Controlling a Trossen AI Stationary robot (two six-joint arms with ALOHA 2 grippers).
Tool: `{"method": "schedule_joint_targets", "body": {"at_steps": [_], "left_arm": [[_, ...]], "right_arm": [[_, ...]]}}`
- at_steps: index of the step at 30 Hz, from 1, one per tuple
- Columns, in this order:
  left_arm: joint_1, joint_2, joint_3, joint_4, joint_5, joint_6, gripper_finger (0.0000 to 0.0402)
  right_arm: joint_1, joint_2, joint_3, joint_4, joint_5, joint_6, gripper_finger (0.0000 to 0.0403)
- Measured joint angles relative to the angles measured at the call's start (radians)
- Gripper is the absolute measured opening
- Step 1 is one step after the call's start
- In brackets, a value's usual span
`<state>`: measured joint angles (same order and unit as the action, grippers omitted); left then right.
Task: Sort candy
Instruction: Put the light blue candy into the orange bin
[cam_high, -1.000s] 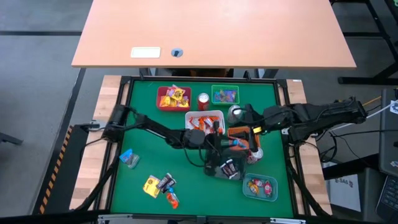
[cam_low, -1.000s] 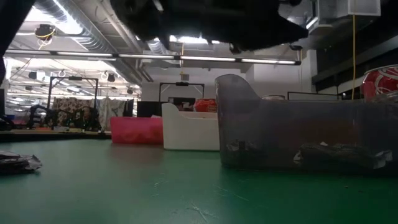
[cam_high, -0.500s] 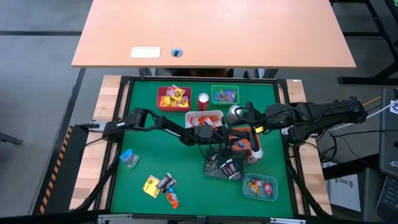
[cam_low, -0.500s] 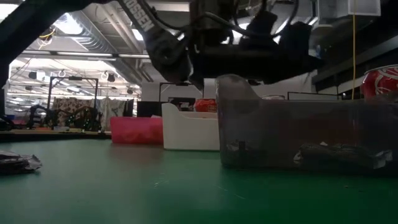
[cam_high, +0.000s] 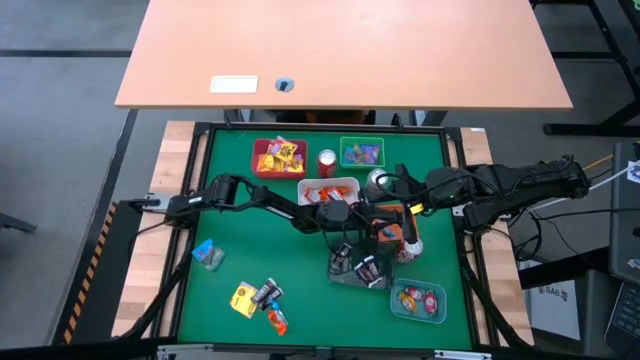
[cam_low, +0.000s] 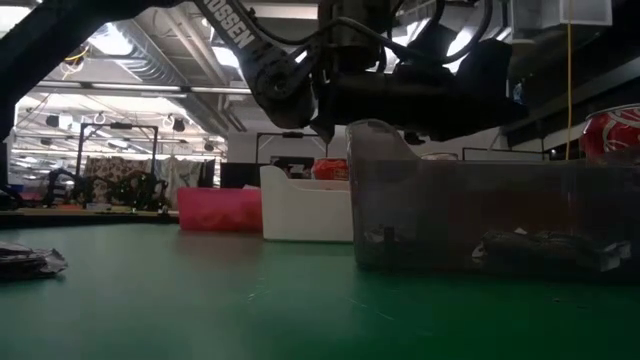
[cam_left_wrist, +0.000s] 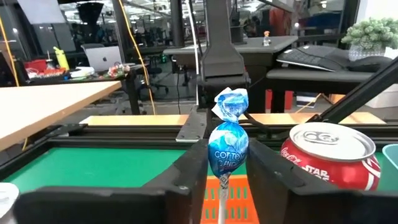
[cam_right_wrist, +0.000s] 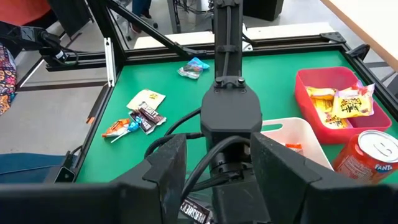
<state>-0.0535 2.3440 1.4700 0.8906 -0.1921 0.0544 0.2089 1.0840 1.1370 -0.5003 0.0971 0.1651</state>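
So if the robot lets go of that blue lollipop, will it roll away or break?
The blue lollipop has a round head on a thin white stick, so it would probably roll only in a short curve. It looks small and light, so it should drop softly. The crinkly wrapper may be a bit slippery between the left gripper fingers.

The robot has two thin black arms with black cables, white letters and flat dark fingers (cam_left_wrist: 186, 180).

Coloured trays ring a green table (cam_high: 230, 200): a red tray (cam_high: 262, 163), white tray (cam_high: 345, 185), green tray (cam_high: 345, 147), with a red soda can (cam_high: 327, 162) standing between them.
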Motion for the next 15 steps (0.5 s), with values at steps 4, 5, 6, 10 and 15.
{"method": "schedule_joint_targets", "body": {"at_steps": [4,5,6,10,15], "left_arm": [[0.001,0.0,0.0,0.0,0.0,0.0,0.0132],[0.001,0.0,0.0,0.0,0.0,0.0,0.0141],[0.001,0.0,0.0,0.0,0.0,0.0,0.0149],[-0.002,0.0,0.0,0.0,0.0,-0.001,0.0168],[-0.011,0.0,0.0,0.0,0.0,0.0,0.0171]], "right_arm": [[0.0,0.0,0.0,0.0,0.0,0.0,0.0179],[0.0,0.0,0.0,0.0,0.0,0.0,0.0179],[0.0,0.0,0.0,0.0,0.0,0.0,0.0179],[0.0,0.0,0.0,0.0,0.0,0.001,0.0179],[0.0,0.0,0.0,0.0,0.0,0.001,0.0179]]}}
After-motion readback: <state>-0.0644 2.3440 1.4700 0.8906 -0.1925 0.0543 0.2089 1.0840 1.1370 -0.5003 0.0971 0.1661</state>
